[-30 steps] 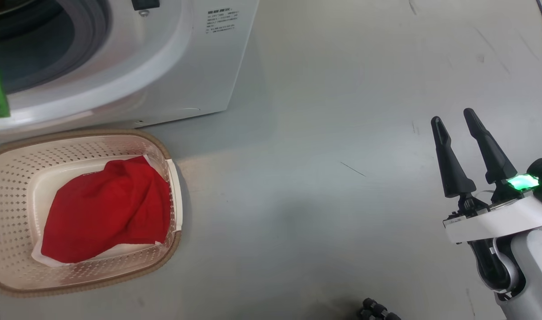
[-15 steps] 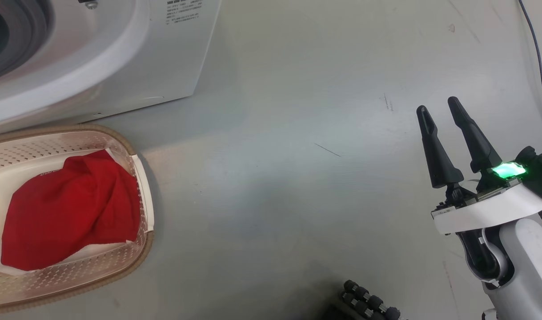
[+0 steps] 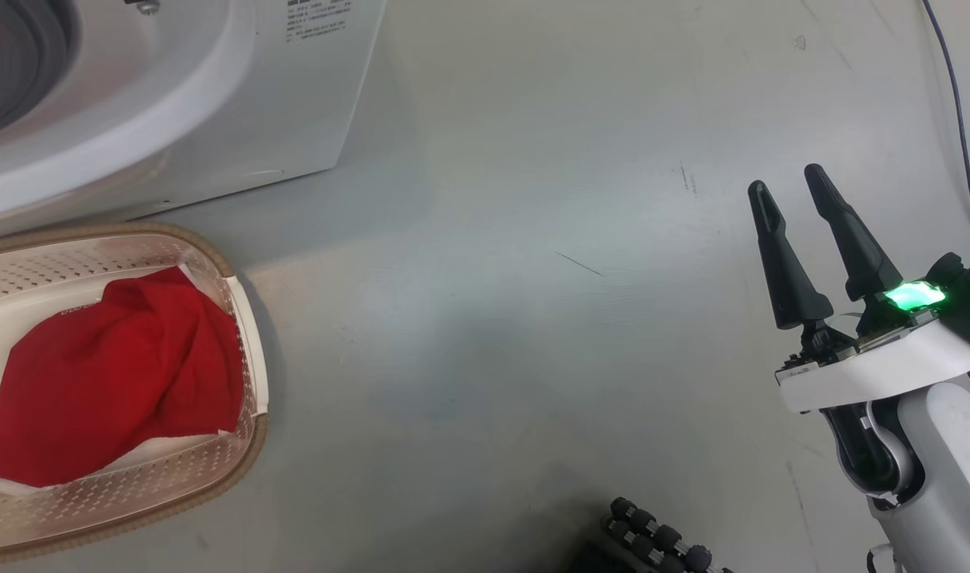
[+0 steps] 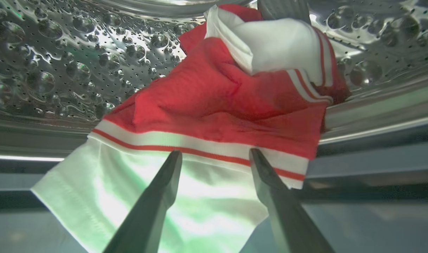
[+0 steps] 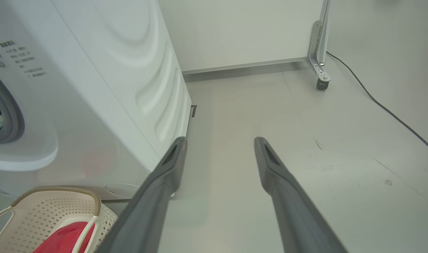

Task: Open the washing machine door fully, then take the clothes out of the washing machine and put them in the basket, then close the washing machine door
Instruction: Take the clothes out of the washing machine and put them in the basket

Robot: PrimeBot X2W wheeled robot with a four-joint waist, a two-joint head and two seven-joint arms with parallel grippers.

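Note:
Inside the steel drum of the washing machine (image 3: 214,103), red clothes (image 4: 221,102) with white stripes and a white cloth hem lie heaped. My left gripper (image 4: 215,156) is open, its fingertips just in front of the striped hem, apart from it as far as I can tell. The cream basket (image 3: 238,398) stands on the floor before the washing machine (image 5: 94,88) and holds a red garment (image 3: 111,382) over white cloth. My right gripper (image 3: 787,187) hangs open and empty over bare floor far to the right. The washing machine door is out of view.
A dark cable (image 5: 382,105) runs across the grey floor at the right. A caster leg (image 5: 321,75) of a white frame stands by the back wall. A black ribbed part (image 3: 660,541) of my base shows at the bottom edge.
The head camera has swung right, sliding the washing machine and basket toward the left edge. The right gripper stays open in much the same spot.

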